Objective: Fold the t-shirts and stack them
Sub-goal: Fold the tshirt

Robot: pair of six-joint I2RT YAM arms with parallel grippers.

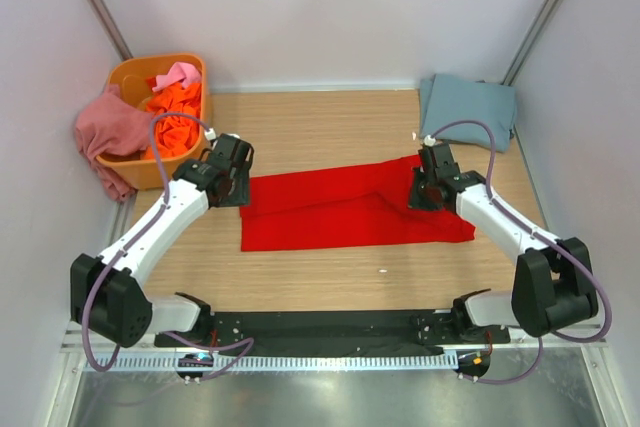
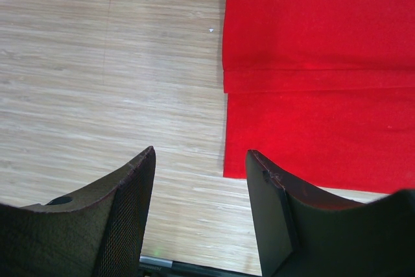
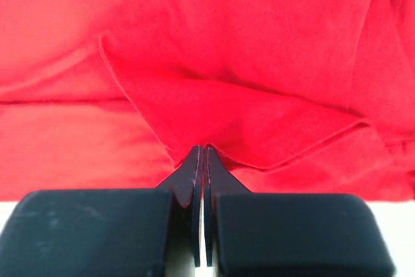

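A pale wood-grain table (image 1: 330,127) fills a white-walled booth with grey corner posts. At the table's ten o'clock corner stands an orange tub (image 1: 152,173). A dusty rose shirt (image 1: 103,130) is draped over its left rim, and an orange shirt (image 1: 176,112) and a pink shirt (image 1: 181,74) are bunched inside. Just to the tub's four o'clock, the left gripper (image 1: 238,192) hangs above bare wood with its fingers spread apart and nothing between them. In the left wrist view, the left gripper (image 2: 200,154) has the cloth's straight edge at its one o'clock. The red t-shirt (image 1: 340,212) lies across the middle of the table as a long, flat, folded band. A lengthwise fold edge runs along it, and its right part is looser and creased. On that right end sits the right gripper (image 3: 202,149), its fingers pressed together on a raised flap of the red t-shirt (image 3: 259,63), and the hem curves away to both sides. At the two o'clock corner rests a folded grey-blue shirt (image 1: 468,107), well apart from the red one.
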